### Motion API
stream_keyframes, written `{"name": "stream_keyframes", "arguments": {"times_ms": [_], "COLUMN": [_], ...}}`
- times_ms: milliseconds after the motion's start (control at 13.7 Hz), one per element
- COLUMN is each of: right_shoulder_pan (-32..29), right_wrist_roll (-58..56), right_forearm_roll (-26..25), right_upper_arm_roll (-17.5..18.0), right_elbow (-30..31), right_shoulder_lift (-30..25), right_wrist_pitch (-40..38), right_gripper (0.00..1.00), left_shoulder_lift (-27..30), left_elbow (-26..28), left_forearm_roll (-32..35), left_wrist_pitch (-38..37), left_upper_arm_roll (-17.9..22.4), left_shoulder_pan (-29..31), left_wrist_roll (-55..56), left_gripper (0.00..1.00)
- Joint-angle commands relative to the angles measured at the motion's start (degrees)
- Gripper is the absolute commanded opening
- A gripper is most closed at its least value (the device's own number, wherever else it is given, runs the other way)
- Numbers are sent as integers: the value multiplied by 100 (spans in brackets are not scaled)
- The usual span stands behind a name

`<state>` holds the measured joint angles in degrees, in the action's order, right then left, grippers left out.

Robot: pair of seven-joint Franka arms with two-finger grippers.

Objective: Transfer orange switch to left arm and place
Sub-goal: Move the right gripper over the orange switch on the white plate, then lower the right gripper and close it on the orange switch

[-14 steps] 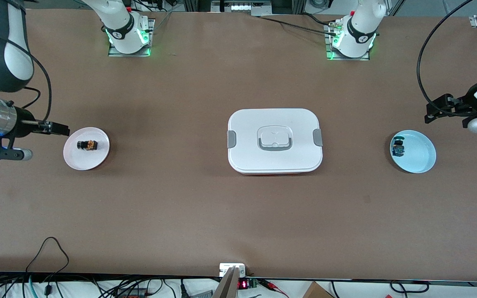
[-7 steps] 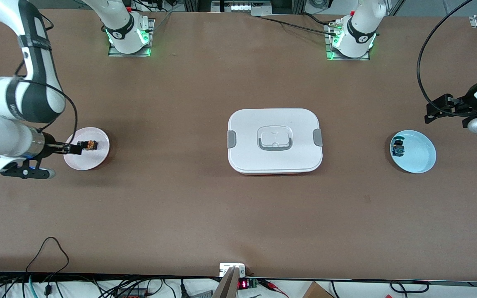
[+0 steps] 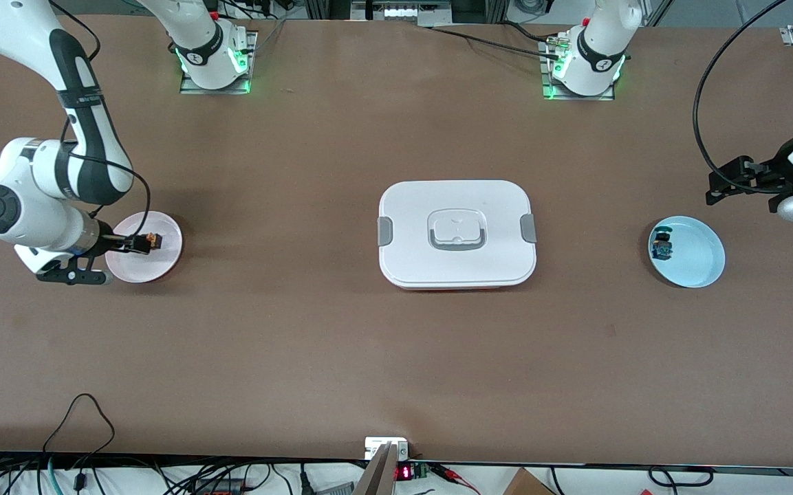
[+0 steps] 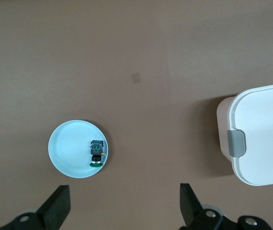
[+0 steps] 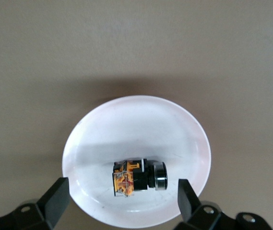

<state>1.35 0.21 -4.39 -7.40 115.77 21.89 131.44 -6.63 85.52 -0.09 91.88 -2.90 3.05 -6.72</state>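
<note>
The brown table [image 3: 313,330] carries everything, and the white box [image 3: 457,234] sits at its middle, lid on, grey clips at both ends. It lies well apart from both grippers; one clipped end of it shows in the left wrist view [image 4: 256,139].

Toward the right arm's end stands a pink plate [image 3: 162,265]. The right gripper [image 3: 136,243] is low over this plate, fingers [image 5: 57,196] spread wide with nothing held. The orange switch [image 3: 152,240] lies on its side in the plate, between the two fingers in the right wrist view [image 5: 137,177] and touching neither, its orange end toward one finger and its black end toward the other.

Toward the left arm's end stands a pale blue plate [image 3: 702,265] with a small blue-and-black part [image 3: 661,246] lying near its rim. The left gripper [image 3: 726,182] waits above the table beside that plate, its fingers [image 4: 59,208] wide apart and empty, the plate ahead of the fingertips [image 4: 66,148].
</note>
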Motion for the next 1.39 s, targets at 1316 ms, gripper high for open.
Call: {"name": "stream_keyframes", "arguments": {"times_ms": [1316], "right_shoulder_pan": [-267], "right_wrist_roll": [-267], "right_forearm_roll": [-142], "right_upper_arm_roll": [29], "right_elbow": [1009], "right_shoulder_lift": [61], "right_wrist_pitch": [1261], "right_gripper": [100], "left_shoulder_lift": [-93], "left_elbow": [-202], "left_forearm_roll": [79], "left_wrist_pitch": [-127], "left_upper_arm_roll": [-26], "left_shoulder_pan": [20], "left_wrist_roll": [66], "left_gripper": [100]}}
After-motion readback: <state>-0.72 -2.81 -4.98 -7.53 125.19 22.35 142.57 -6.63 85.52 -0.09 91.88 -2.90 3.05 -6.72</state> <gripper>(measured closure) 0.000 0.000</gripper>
